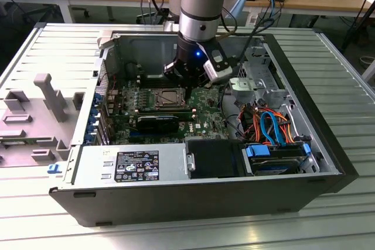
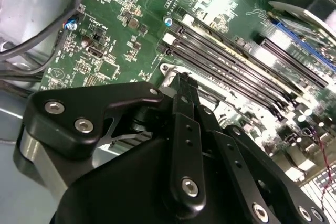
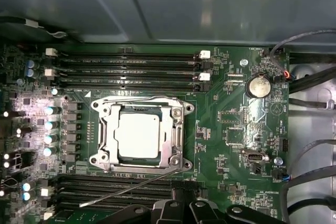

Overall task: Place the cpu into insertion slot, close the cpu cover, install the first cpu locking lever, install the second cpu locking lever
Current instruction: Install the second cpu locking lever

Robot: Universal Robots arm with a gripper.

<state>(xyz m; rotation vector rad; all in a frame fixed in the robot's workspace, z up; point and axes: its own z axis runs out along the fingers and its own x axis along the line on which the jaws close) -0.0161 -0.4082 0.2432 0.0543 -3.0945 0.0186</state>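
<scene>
Dull silver-grey square cpu (image 3: 139, 135) sits in the metal-rimmed insertion slot (image 3: 100, 129) on the green circuit board (image 3: 231, 129). Thin metal-frame cpu cover (image 3: 176, 132) lies closed over it. Black tool (image 2: 181, 85) hovers beside the socket, fingers pressed together, holding nothing.

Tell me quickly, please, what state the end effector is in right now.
End effector: shut, holding nothing, its tips poised over the motherboard beside the insertion slot, where the cpu sits under the closed cpu cover.
</scene>
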